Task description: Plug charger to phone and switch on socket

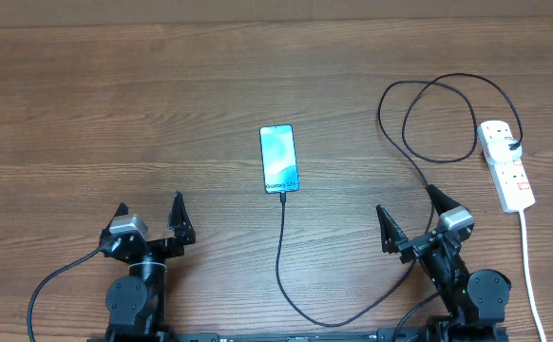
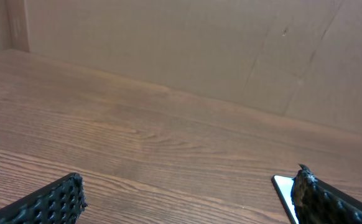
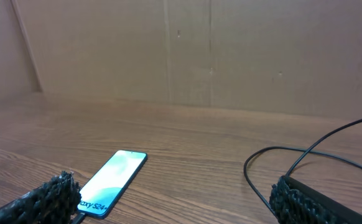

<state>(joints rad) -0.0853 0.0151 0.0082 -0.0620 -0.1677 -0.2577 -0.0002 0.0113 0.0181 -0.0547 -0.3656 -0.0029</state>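
The phone (image 1: 278, 158) lies flat mid-table with its cyan screen lit; it also shows as phone (image 3: 114, 180) and as a corner of the phone (image 2: 283, 186). The charger (image 1: 283, 247), a thin black cable, meets the phone's bottom edge, runs toward me, curves right and loops up to the white plug in the socket (image 1: 506, 169), a white power strip at the right. The charger's loop (image 3: 262, 155) lies ahead of the right gripper. My left gripper (image 1: 150, 204) (image 2: 190, 177) and right gripper (image 1: 407, 201) (image 3: 175, 183) both stand open and empty, near the table's front.
The socket's white cord (image 1: 528, 266) runs down the right side toward the front edge, beside my right arm. A brown cardboard wall (image 3: 187, 56) closes off the back of the wooden table (image 1: 115, 114).
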